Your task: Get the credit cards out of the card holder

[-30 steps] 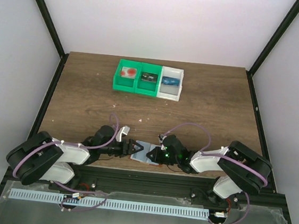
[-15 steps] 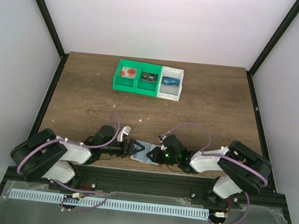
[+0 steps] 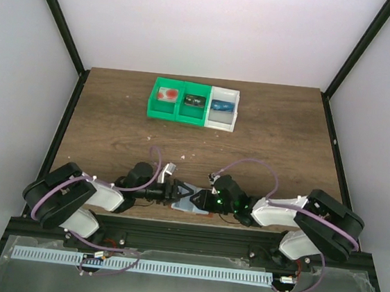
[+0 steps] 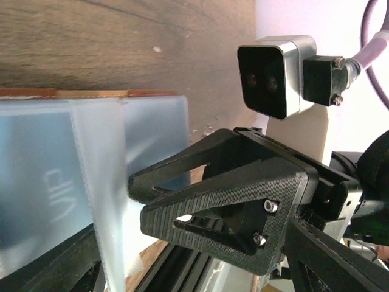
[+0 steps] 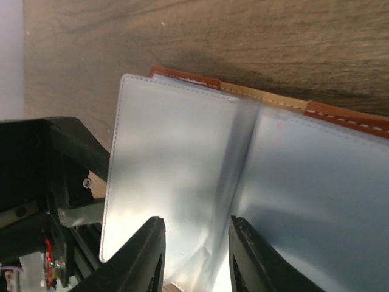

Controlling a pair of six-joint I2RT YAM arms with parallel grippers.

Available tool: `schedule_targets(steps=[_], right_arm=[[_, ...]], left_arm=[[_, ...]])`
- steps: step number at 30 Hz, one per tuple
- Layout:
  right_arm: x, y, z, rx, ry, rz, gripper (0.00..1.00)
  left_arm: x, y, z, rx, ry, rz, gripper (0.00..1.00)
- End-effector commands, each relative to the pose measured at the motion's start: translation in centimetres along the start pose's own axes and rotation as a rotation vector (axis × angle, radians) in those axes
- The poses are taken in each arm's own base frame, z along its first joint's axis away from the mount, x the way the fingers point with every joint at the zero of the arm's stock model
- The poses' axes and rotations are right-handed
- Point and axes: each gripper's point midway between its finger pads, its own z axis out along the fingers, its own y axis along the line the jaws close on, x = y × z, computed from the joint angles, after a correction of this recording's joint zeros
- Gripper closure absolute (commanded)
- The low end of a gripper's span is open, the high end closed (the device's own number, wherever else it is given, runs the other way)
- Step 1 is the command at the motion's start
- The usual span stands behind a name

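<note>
The card holder (image 3: pixel 190 202) lies open on the table at the near edge, between my two grippers. Its pale grey-blue panels fill the right wrist view (image 5: pixel 182 152), with the orange-brown outside showing along the far edge. In the left wrist view (image 4: pixel 36 152), faint lettering shows through one panel. No loose credit card shows; any cards are hidden inside the pockets. My right gripper (image 3: pixel 199 199) is open, its fingertips (image 5: pixel 152 252) standing on either side of the centre fold. My left gripper (image 3: pixel 178 191) looks open over the holder. The right gripper's black fingers (image 4: pixel 231 201) reach over the holder.
A green-and-white row of bins (image 3: pixel 194 104) with small items stands at the far middle of the table. The black frame rail (image 3: pixel 185 237) runs just in front of the holder at the near edge. The right wrist camera (image 4: pixel 270 76) sits close to my left gripper.
My left arm has moved right, bringing its open fingers further over the holder. The right arm has shifted slightly and stays over the holder.
</note>
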Motion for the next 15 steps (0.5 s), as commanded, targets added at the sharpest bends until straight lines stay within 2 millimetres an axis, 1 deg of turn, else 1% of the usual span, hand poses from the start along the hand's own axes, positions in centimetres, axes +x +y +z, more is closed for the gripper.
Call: schedule_targets(steps=[1,4,6,10,15], right_arm=[[-1.0,0.5,-1.1,0.007,-0.069,-0.015,0.67],[-1.7,0.3,-2.2,0.022,-0.123,-0.006,0.62],[-2.3,-0.3,-3.2,0.045,-0.178,0.006,0.61],[-3.3,-1.1,-6.1,0.056,-0.294,0.038,0.6],[-4.3,-1.3,-9.5,0.025,-0.425,0.065,0.6]], left_arm=[[-0.7,-2.8,0.6,0.079,-0.004,0.05,0.2],[-0.8,-3.5,1.2,0.087,0.003,0.06,0.2],[-0.6,-3.8,1.6,0.092,0.013,0.064,0.2],[0.0,-4.7,2.4,0.123,0.03,0.069,0.2],[0.0,-4.6,2.3,0.128,0.019,0.075,0.2]])
